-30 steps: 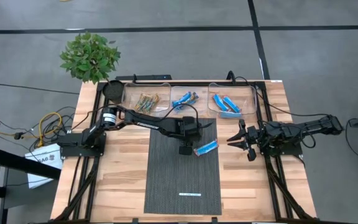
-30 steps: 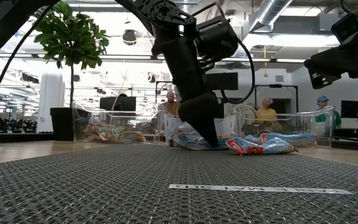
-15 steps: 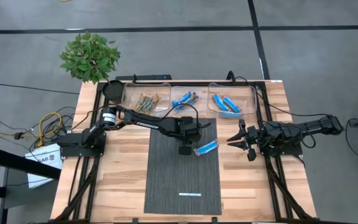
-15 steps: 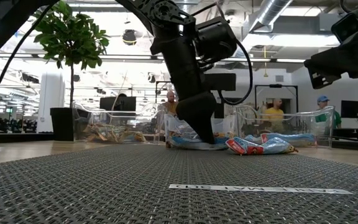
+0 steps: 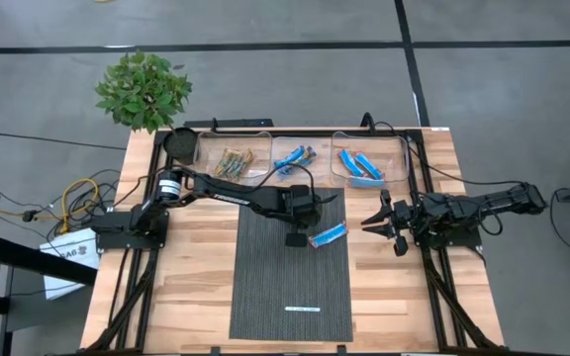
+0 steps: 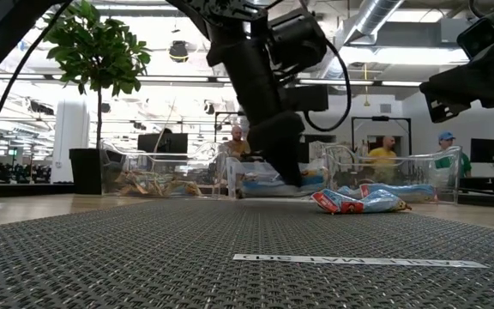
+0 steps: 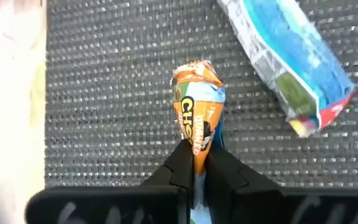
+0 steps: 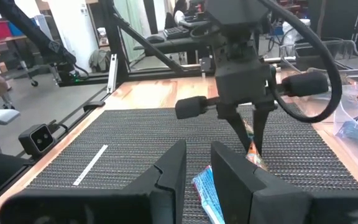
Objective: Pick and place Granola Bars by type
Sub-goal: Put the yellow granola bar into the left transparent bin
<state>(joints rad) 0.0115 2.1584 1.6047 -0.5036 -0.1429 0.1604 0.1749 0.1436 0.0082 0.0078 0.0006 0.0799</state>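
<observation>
The left gripper (image 7: 194,171) is pinched tight on a blue-and-orange granola bar (image 7: 198,118), its two dark fingers (image 7: 180,163) clamped around the middle of the wrapper so the bar sticks out on both sides of them. In the high view that gripper (image 5: 293,237) sits near the middle of the frame, over the upper edge of the dark woven mat (image 5: 290,287); in the low view the bar (image 6: 305,181) hangs clear of the mat surface. Just beside it, to the right in the high view, a bright blue bar (image 5: 328,235) lies flat on the mat, not touched by either gripper. The right gripper (image 5: 372,224) hangs further right in that frame, well apart from the bars, fingers only slightly parted and holding nothing. Along the top edge of the wooden table (image 5: 196,297) stand three clear bins: the left bin (image 5: 234,158) holds tan bars, the middle bin (image 5: 295,155) blue-and-orange ones, the right bin (image 5: 366,161) bright blue ones. A thin white strip (image 5: 302,309) lies low on the mat.
</observation>
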